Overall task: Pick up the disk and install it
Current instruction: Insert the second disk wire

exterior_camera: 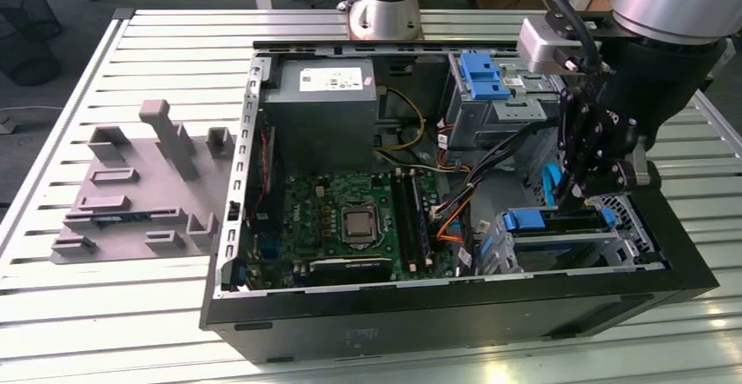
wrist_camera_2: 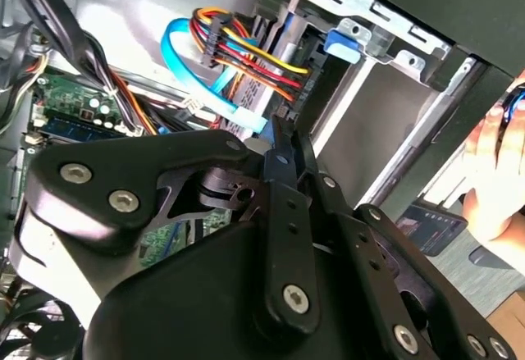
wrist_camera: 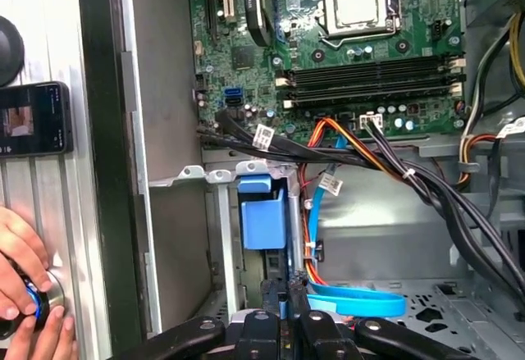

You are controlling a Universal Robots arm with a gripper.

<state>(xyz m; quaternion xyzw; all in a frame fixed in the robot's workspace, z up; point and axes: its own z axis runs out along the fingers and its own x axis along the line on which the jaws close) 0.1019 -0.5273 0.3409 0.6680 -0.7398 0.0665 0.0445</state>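
Note:
The disk's blue carrier frame (wrist_camera: 262, 216) stands in a slot of the lower drive cage (exterior_camera: 579, 249) at the front corner of the open computer case; in the exterior view the blue frame (exterior_camera: 539, 221) shows at the cage's top. The drive's silver body is hidden inside the cage. My gripper (exterior_camera: 576, 195) hangs right over that cage, its two thin fingers nearly closed. The fingertips (wrist_camera: 291, 288) sit right at the blue frame's end; whether they touch it I cannot tell. In the second wrist view the gripper (wrist_camera_2: 283, 126) points toward the cage and the cables.
Light-blue data cable (wrist_camera: 353, 301) and coloured power wires (wrist_camera_2: 246, 56) run beside the cage. Motherboard (exterior_camera: 347, 219) fills the case floor; a second blue bracket (exterior_camera: 481, 76) sits in the upper cage. Grey foam tray (exterior_camera: 139, 184) lies at the exterior view's left. A person's hand (wrist_camera: 25, 294) and a phone (wrist_camera: 33, 118) rest outside the case.

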